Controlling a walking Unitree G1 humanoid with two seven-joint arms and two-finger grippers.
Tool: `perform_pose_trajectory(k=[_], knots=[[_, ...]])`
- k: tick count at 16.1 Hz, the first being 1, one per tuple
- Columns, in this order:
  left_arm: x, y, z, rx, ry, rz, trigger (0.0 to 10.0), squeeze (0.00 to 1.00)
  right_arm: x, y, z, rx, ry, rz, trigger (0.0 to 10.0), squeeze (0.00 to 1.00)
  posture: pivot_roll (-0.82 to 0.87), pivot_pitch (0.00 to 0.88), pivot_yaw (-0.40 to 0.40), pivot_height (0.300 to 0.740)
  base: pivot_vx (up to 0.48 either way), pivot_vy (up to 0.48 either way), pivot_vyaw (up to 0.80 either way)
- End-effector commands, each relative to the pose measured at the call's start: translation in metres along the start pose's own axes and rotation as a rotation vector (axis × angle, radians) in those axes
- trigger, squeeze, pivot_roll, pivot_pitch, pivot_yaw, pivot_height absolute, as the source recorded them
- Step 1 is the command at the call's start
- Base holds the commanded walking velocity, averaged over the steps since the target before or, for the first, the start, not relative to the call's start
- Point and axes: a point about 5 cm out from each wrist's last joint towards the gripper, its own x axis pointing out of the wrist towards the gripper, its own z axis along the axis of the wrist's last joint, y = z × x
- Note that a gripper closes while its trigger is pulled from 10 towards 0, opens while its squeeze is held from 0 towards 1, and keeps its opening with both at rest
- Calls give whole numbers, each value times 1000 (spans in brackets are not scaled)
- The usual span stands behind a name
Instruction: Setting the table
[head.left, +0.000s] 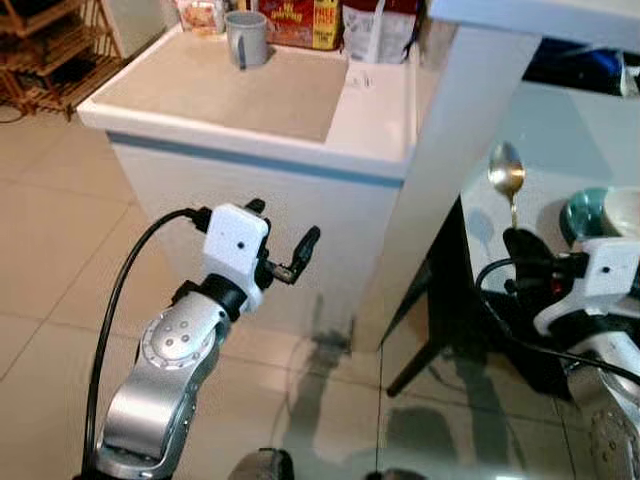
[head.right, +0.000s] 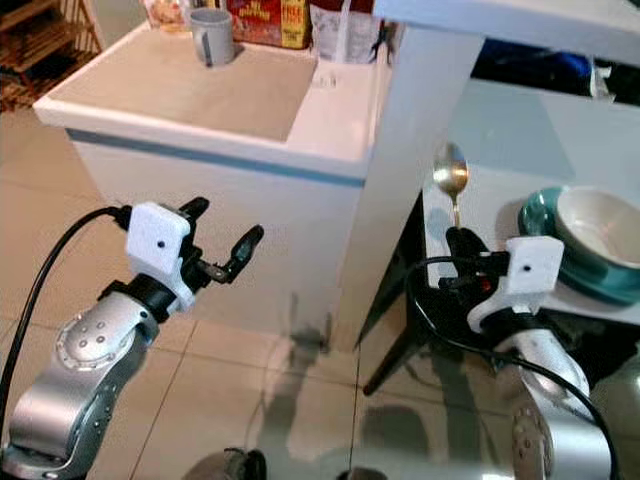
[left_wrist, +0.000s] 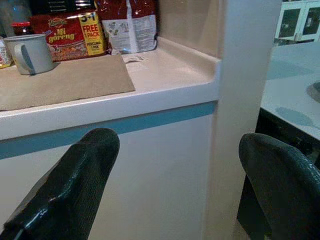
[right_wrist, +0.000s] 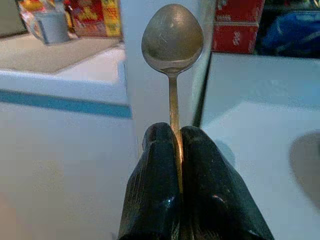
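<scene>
My right gripper (head.right: 462, 245) is shut on the handle of a gold spoon (head.right: 451, 178), which stands upright with its bowl on top, over the near left corner of the white table (head.right: 500, 210). The right wrist view has the spoon (right_wrist: 172, 42) rising from between the closed fingers (right_wrist: 155, 170). A white bowl (head.right: 603, 228) rests on a teal plate (head.right: 545, 218) on that table, just right of the gripper. My left gripper (head.left: 285, 240) hangs open in the air before a white counter (head.left: 260, 150), holding nothing; both its fingers (left_wrist: 75, 180) show wide apart in the left wrist view.
On the counter lie a brown mat (head.left: 230, 85), a grey mug (head.left: 246, 38), a red noodle pack (head.left: 300, 20) and a white bag (head.left: 378, 30). A white pillar (head.left: 470, 120) stands between counter and table. A wooden rack (head.left: 50, 50) stands far left on the tiled floor (head.left: 50, 270).
</scene>
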Motion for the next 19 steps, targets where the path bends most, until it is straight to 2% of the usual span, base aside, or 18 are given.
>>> perform_pose_trajectory(k=[1, 4, 7, 11, 19], knots=[[3, -1, 2, 7, -12, 8, 10000, 0, 2, -6, -2, -13, 42, -53, 10000, 0, -35, 108, -52, 740, 0, 0, 0], [8, 1, 3, 0, -9, 24, 10000, 0, 13, -4, -1, -25, 85, -68, 10000, 0, -36, 107, -51, 740, 0, 0, -204], [10, -1, 4, -8, -11, 12, 10000, 0, 31, 7, 1, -18, 109, -15, 10000, 0, -35, 108, -51, 740, 439, 0, -410], [7, 3, 3, -9, -5, 26, 10000, 0, 34, 8, -5, -30, 181, -4, 10000, 0, -29, 110, -60, 740, 448, 0, 0], [7, -1, 4, -17, -10, -4, 10000, 0, 34, 3, -9, -59, 213, -28, 10000, 0, -29, 110, -59, 740, 451, 0, 0]])
